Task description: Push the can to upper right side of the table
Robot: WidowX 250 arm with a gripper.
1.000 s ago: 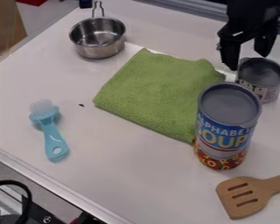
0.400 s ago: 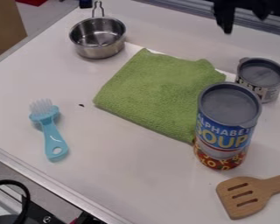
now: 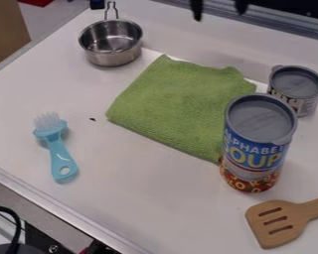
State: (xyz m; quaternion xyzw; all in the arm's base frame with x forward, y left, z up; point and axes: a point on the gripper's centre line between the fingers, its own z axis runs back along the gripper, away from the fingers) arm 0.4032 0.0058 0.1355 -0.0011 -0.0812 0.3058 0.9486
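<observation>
- The gripper [image 3: 219,16] is seen lifted past the far edge of the folded green cloth [image 3: 182,106], having been drawn up and then leftward from a spot right by the small can [image 3: 295,88].
- Its two fingers are held wide apart, with nothing gripped between them.
- The small can, apparently the one meant by the order, is found upright just beyond the cloth's right corner, toward the upper right of the tabletop [image 3: 135,203].
- No shift of that can is recorded across the moments shown; it is left where it stood when the gripper was beside it.
- By all appearances, the push is completed or nearly so, and the withdrawal may be read as the closing step.
- Should more travel be wanted, the gripper would need to be brought back and lowered on the side of the can nearer the cloth.
- In such a return, the tall soup can [image 3: 255,149], posted upright at the cloth's lower right corner, could be knocked over.
- Left undisturbed around the cloth are the metal pot [image 3: 112,58] to its upper left, the blue brush [image 3: 59,154] to its lower left and the wooden spatula [image 3: 265,221] to its lower right.
</observation>
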